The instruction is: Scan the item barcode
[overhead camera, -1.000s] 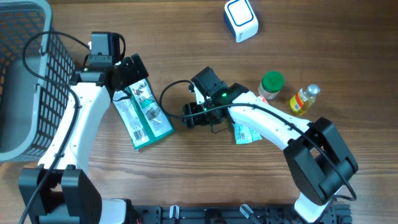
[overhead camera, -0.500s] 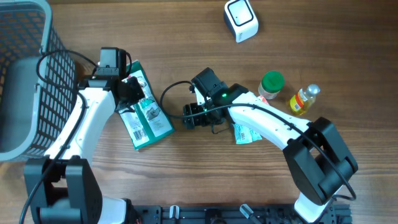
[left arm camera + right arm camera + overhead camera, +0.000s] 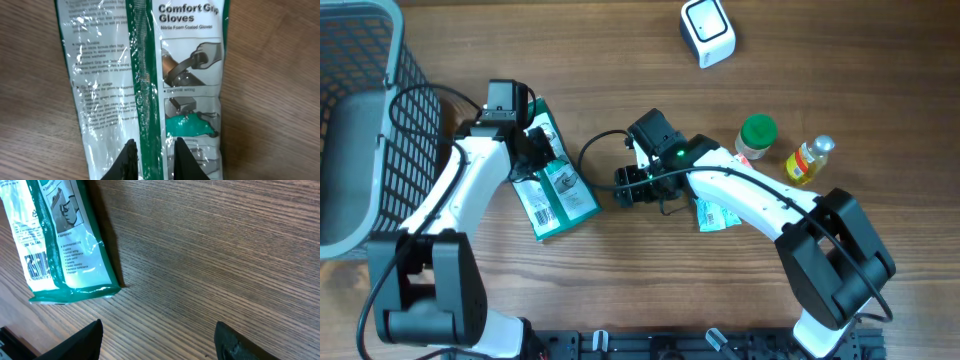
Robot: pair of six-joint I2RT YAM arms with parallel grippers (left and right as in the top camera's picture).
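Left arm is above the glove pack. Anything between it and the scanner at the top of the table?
Nothing sits on the direct line: bare wood from the glove pack, not yet held by the left gripper, to the scanner. The right gripper and its cable lie just beside that line, close enough to watch.

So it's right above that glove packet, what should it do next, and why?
Probably grip it. The left gripper is nearly shut above the middle seam of the glove packet, and the packet lies on the table, far from the white scanner.
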